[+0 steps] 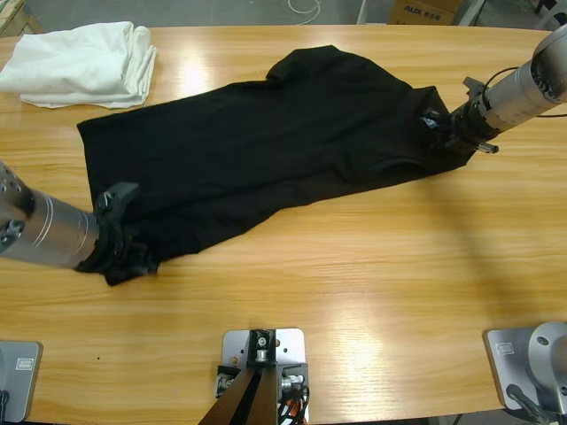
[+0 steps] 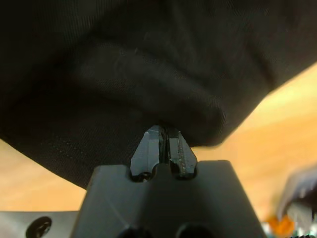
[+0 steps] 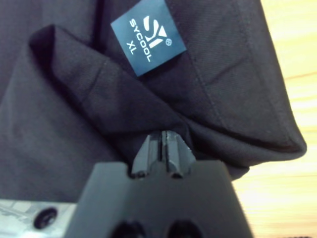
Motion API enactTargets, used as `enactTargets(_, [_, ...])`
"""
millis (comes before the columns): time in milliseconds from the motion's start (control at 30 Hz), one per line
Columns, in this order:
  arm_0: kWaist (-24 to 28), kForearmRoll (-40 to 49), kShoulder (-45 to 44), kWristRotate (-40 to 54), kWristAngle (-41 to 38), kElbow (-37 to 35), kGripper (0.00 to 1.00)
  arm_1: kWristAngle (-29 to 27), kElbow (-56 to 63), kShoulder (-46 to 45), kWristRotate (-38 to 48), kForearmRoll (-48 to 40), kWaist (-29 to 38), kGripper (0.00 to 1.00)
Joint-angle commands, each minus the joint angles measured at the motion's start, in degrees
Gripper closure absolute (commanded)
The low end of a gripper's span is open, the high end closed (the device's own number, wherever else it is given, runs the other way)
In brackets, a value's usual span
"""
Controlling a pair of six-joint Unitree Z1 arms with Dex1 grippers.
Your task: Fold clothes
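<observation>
High view, polo shirt lying diagonally, collar upper right

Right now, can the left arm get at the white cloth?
Probably not yet: the left fingers are shut on the shirt at its near corner. The cloth lies uncovered at the far corner, beyond the shirt.

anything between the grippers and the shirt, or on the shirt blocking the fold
Nothing visible. Both the left gripper and right gripper are already shut on the black shirt. The folded white cloth lies apart from it.
</observation>
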Motion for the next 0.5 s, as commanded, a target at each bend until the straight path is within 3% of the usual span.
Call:
enactTargets(33, [-6.62, 13.31, 3.84, -1.77, -1.69, -0.56, 1.0, 0.75, 0.8, 1.77, -1.04, 0.99, -1.44, 1.0])
enactTargets(200, [-9.41, 16.3, 3.79, -2.42, -0.67, -1.28, 1.0, 1.34, 0.9, 1.63, -1.18, 1.11, -1.75, 1.0])
enactTargets(333, [-15.84, 18.64, 3.56, -4.32, -1.02, -1.3, 1.0, 1.36, 0.94, 1.49, -1.18, 1.47, -1.96, 1.0])
enactTargets(500, [-16.21, 19.27, 3.31, -4.81, -0.97, -1.58, 1.0, 1.27, 0.94, -0.2, -1.5, 2.12, -1.96, 1.0])
